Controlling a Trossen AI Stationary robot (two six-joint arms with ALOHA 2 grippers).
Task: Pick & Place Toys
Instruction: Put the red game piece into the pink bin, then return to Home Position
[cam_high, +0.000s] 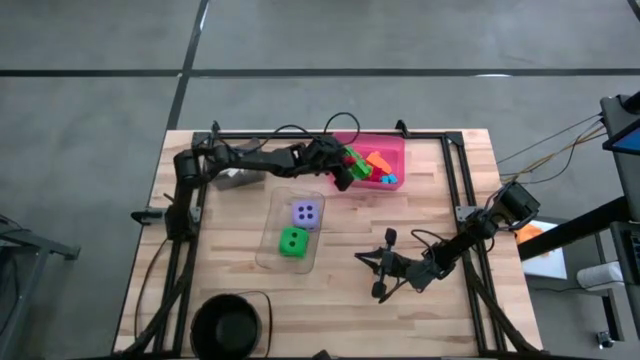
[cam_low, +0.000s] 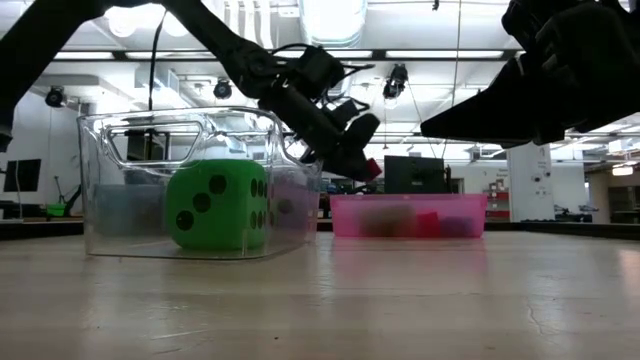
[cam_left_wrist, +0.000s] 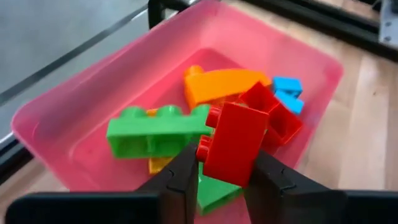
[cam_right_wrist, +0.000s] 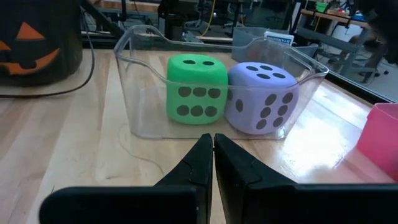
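My left gripper (cam_left_wrist: 224, 171) is over the pink bin (cam_high: 395, 150) at the table's far side, shut on a red brick (cam_left_wrist: 235, 143). In the bin lie a green brick (cam_left_wrist: 155, 130), an orange piece (cam_left_wrist: 221, 84), a teal brick (cam_left_wrist: 287, 92) and another red piece (cam_left_wrist: 280, 118). A green die (cam_high: 293, 241) and a purple die (cam_high: 306, 213) sit in the clear bin (cam_high: 268, 235) mid-table. My right gripper (cam_right_wrist: 213, 155) is shut and empty, low over the table to the right of the clear bin, pointing at it. My left gripper pinches the red brick by its lower end (cam_left_wrist: 227, 174) between its two fingers, one on each flat side. The fingers slant down from the table's left. The brick is lifted clear above the pieces in the pink bin, its studs sideways.
A black round bowl (cam_high: 228, 322) stands at the near left edge. A grey bin (cam_high: 236, 178) lies under the left arm at the far left. A black frame (cam_high: 452, 180) runs along the table's far and right sides. Bare wood lies between the clear bin and my right gripper.
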